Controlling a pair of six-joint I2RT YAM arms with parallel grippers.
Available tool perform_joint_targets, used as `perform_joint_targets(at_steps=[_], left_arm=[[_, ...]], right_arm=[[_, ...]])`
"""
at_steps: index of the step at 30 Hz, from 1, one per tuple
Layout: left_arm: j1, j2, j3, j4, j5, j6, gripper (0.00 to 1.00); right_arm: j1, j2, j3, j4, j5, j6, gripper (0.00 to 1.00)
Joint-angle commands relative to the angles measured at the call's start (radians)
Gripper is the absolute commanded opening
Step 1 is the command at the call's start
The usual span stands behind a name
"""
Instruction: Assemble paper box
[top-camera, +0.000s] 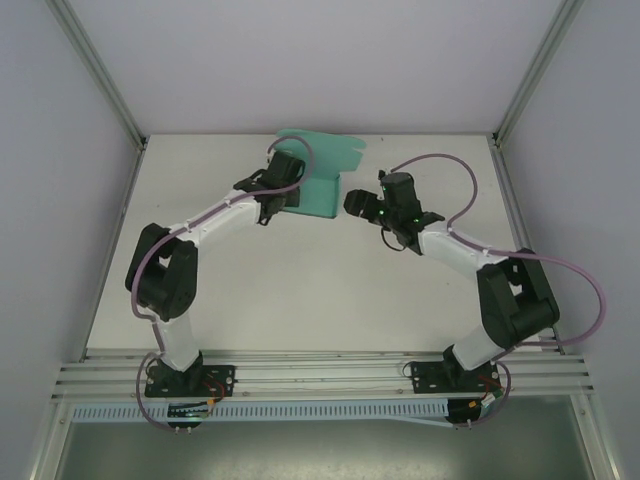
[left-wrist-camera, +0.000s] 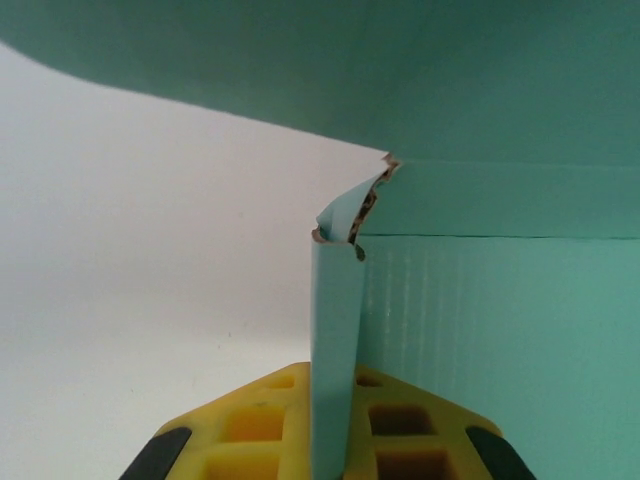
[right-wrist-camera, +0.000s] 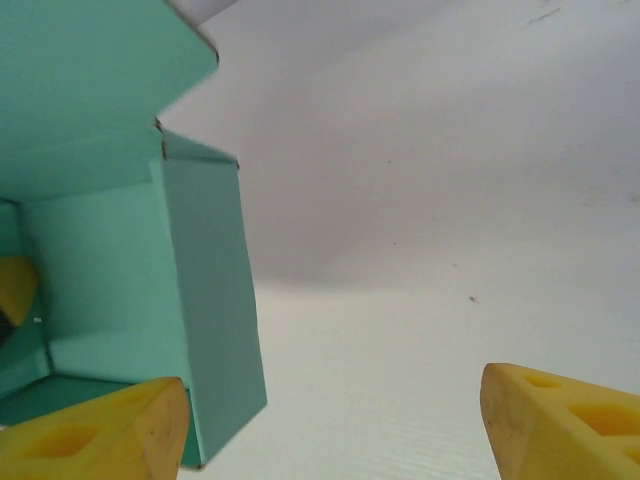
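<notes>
Left gripper (left-wrist-camera: 335, 430) clamps paper box (left-wrist-camera: 500, 330) wall | right gripper (right-wrist-camera: 332, 390) wide, empty — fingers (right-wrist-camera: 110, 435) cropped

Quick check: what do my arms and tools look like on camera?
Left arm and right arm: white links, black joints and bases, a purple cable looping along each. Tool fingers are yellow wedges with square recesses; the left tool's show black corners. Green lights glow on the right wrist.

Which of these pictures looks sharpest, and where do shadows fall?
Top external view: even light, the paper box sharp, shadows faint. Left wrist view: the card's frayed corner is crisp, the left fingers softer. Right wrist view: soft grey shading beside the box, the right fingers blurred.
</notes>
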Motion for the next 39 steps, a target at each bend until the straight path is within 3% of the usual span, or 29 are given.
perform_joint_targets(at_steps=[1,10,13,15,20,30,36,39], left_arm=[[0.036,0.032,-0.041,0.006,0.211,-0.007,0.00],[0.049,0.122,-0.045,-0.074,0.242,-0.016,0.01],[0.048,0.122,-0.062,-0.081,0.230,0.000,0.16],[0.049,0.107,-0.081,-0.068,0.271,0.018,0.33],[0.049,0.056,-0.102,-0.046,0.309,0.034,0.48],[0.049,0.025,-0.098,-0.045,0.282,0.040,0.52],[0.060,0.035,-0.100,-0.080,0.188,0.032,0.45],[0.081,0.037,-0.120,-0.066,0.247,0.022,0.42]], right_arm=[[-0.002,-0.085,0.001,-0.080,0.052,-0.015,0.78],[-0.015,-0.174,-0.051,-0.145,0.143,-0.066,0.82],[-0.022,-0.173,-0.064,-0.141,0.145,-0.086,0.83],[-0.026,-0.168,-0.068,-0.134,0.139,-0.101,0.83],[-0.032,-0.156,-0.068,-0.121,0.118,-0.136,0.83],[-0.031,-0.097,-0.041,-0.085,0.059,-0.162,0.83],[-0.031,-0.051,-0.006,-0.090,0.025,-0.171,0.83],[-0.030,-0.022,0.005,-0.087,-0.008,-0.164,0.83]])
